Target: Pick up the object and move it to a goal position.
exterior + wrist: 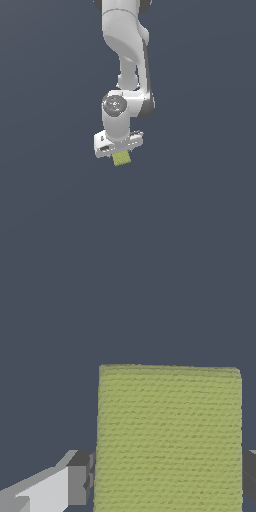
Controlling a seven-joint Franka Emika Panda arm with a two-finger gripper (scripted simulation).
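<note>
Arm: the big white arm (122,60) points down over a plain dark floor
Gripper: the gripper (119,150) has its fingers (80,483) pressed on both sides of the block, grasping it
Block: the yellow-green block (121,159) sits between the fingers
Risk: a fast swing could make it slip out

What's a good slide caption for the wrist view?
Yellow-green textured block sits between the gripper fingers over a plain dark floor.
</note>
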